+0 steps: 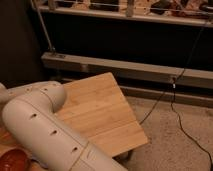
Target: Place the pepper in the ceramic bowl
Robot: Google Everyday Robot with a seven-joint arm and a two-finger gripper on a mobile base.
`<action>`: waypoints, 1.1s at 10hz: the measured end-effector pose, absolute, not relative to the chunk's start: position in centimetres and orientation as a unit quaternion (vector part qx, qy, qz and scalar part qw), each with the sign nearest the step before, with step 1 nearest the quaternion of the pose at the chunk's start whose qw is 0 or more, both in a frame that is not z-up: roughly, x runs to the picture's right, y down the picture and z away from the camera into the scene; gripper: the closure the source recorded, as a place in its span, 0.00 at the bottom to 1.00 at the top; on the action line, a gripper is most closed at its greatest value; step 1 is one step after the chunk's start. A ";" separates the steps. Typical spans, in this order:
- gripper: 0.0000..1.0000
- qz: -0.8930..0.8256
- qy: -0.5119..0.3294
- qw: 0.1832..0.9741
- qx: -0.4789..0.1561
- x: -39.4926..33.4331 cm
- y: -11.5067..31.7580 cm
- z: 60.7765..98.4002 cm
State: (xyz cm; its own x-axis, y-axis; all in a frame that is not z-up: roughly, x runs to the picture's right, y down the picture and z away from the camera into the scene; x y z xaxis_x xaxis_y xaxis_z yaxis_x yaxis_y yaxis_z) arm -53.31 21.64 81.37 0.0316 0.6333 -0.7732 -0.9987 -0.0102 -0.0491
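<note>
— Claw position is asked for first: where is it found?
— It is not caught by the camera view. Whether it is spread or pressed together cannot be told.
— What is seen of the arm point(45, 131)?
— A thick white elbow is bent across the lower left, in front of the tabletop point(107, 112). Its far segment is cut off by the lower edge.
— How is the tabletop laid?
— Pale wooden boards are set on a slant, with one corner pointed toward the right.
— And the ceramic bowl point(12, 161)?
— A glossy orange-red curve is seen in the bottom left corner, just beside the arm and cropped by the frame edge.
— The pepper?
— It cannot be made out, so no place can be given for it.
— What else is recorded?
— A black cable point(182, 120) is trailed over the speckled floor point(170, 150) on the right. A grey metal rail point(135, 70) is run across behind the tabletop.
</note>
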 end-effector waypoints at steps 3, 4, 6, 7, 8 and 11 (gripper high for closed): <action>0.89 0.630 0.284 0.649 -0.319 -53.5 21.1 81.4; 0.97 0.627 0.279 0.654 -0.318 -53.7 20.6 81.1; 1.00 0.616 0.262 0.673 -0.315 -53.8 18.6 79.2; 1.00 0.608 0.253 0.684 -0.313 -53.8 17.6 77.9; 1.00 0.598 0.237 0.698 -0.315 -53.8 16.6 76.1; 1.00 0.572 0.209 0.718 -0.338 -53.7 17.0 72.5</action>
